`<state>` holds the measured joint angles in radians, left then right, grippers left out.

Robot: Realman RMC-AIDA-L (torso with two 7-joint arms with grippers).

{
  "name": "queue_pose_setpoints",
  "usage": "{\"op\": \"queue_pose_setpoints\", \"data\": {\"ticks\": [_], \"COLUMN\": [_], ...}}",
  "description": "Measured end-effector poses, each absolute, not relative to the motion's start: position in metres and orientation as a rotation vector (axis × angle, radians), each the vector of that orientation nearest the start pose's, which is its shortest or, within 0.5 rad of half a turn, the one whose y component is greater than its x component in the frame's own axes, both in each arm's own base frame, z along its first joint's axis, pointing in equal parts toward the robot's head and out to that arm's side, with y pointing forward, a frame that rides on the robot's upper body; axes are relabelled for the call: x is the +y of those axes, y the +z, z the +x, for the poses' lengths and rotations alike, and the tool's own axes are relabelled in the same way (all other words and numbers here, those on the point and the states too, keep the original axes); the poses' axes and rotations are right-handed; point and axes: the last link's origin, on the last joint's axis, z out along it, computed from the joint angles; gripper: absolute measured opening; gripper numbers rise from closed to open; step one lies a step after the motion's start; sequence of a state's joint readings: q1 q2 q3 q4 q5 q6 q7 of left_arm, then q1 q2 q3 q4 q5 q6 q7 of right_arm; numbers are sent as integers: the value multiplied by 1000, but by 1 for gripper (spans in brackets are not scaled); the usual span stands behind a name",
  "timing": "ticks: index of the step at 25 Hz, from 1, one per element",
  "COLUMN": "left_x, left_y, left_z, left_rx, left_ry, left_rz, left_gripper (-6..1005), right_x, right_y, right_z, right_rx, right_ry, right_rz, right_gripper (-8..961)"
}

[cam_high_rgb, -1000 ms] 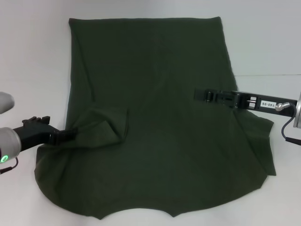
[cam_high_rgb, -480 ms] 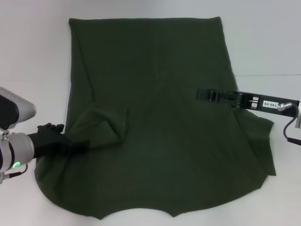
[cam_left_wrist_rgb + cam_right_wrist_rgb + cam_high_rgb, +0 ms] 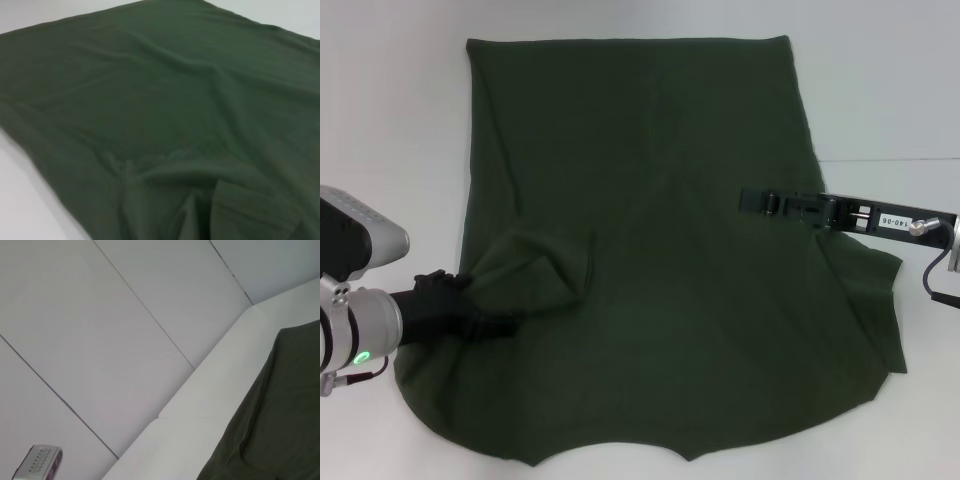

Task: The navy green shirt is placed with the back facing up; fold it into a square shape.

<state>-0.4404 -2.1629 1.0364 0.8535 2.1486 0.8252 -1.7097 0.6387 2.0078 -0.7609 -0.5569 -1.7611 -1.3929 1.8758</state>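
The navy green shirt [image 3: 650,250] lies spread back-up on the white table [image 3: 390,120], its straight hem at the far edge and the curved near edge close to me; no lettering shows. Its left sleeve is already turned in over the body, making a rumpled flap [image 3: 542,272] with a raised crease. My left gripper [image 3: 485,322] sits low at the shirt's near-left side, tips buried in the cloth just below that flap; dark fingers against dark fabric, so I cannot tell whether they are spread or pinching. My left wrist view shows mostly cloth, with the flap's folds near the lens. My right gripper [image 3: 752,201] reaches in over the shirt's right half, level and above the fabric; whether its tips are parted or pressed together I cannot tell, nor whether they touch the cloth. My right wrist view looks away at wall panels [image 3: 100,340], with only a strip of shirt in the corner, so that arm gets no close guidance. Risks, as I judge them: if my left tips catch one layer only, a pull would drag the flap open instead of carrying the side over. If both layers bunch, the fold line will come out crooked and the square lopsided. The right sleeve [image 3: 880,300] lies unfolded, splayed outward; dragging the body leftward could twist it underneath.
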Motion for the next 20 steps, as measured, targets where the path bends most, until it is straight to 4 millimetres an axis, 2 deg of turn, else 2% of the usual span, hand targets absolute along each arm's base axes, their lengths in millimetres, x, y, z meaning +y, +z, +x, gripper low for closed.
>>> {"op": "queue_pose_setpoints", "data": {"ticks": [11,20], "left_x": [371,372], "left_y": [-23,-17], "left_z": [-291,-285], "left_rx": [-727,-695], "left_ry": [-114,-132], "left_rz": [-2366,-2372], "left_gripper": [962,962], "right_x": [384,384], "right_y": [20,19], "right_z": [235,236], "right_rx": [1240,1241], "right_ry": [965,960], "right_rz": [-2434,-2432], "right_gripper": [899,900]}}
